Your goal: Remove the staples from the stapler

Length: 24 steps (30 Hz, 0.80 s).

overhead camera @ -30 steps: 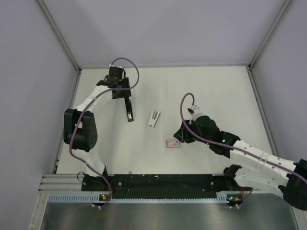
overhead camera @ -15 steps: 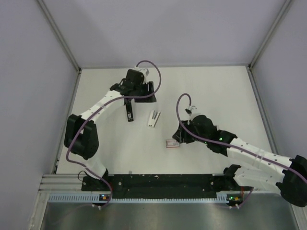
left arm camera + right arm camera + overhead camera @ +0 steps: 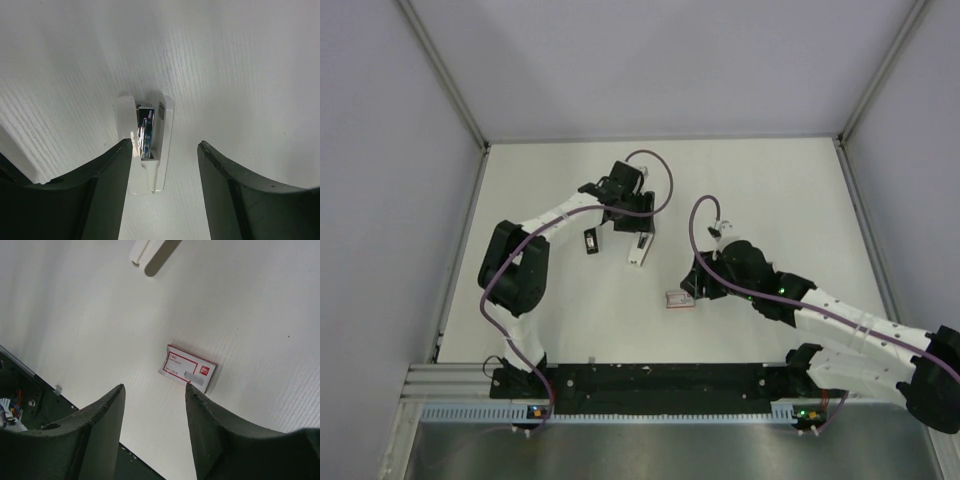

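Staples [image 3: 144, 134] half-hidden inside stapler [image 3: 166, 125] beneath parted left gripper [image 3: 165, 145]; right gripper [image 3: 155, 387] likewise parted.

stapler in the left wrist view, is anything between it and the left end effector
Nothing visible does. The left end effector hangs open above the white stapler, which shows between its fingers with only bare table around it. The small black piece and the red-and-white box lie off to the sides in the top view.
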Each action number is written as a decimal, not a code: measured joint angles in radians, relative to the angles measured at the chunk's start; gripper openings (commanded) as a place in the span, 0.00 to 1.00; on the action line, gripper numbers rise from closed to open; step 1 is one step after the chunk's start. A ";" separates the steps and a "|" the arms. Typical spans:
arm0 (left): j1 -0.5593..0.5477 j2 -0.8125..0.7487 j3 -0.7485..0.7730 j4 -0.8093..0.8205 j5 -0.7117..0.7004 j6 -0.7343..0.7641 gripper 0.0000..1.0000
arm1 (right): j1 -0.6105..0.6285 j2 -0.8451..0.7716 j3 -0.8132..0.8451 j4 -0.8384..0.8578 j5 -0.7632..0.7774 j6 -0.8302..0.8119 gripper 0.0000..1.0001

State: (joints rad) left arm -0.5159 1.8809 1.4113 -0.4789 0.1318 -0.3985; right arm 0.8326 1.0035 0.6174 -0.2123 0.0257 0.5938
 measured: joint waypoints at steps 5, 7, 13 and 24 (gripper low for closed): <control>-0.004 0.001 -0.025 0.020 -0.045 -0.008 0.59 | 0.000 0.034 0.003 0.009 0.018 -0.001 0.55; -0.004 -0.005 -0.049 0.028 -0.066 -0.019 0.59 | -0.002 0.093 0.025 0.012 0.026 0.000 0.55; -0.003 -0.122 -0.171 0.045 -0.145 -0.054 0.56 | -0.005 0.302 0.143 0.061 0.044 0.005 0.55; -0.003 -0.504 -0.484 0.143 -0.185 -0.169 0.52 | -0.005 0.698 0.441 0.121 0.121 0.100 0.55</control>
State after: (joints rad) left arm -0.5190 1.3769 0.9272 -0.3355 -0.0528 -0.5678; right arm 0.8280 1.7020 1.0584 -0.0914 0.1463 0.6937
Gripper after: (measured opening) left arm 0.524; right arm 0.553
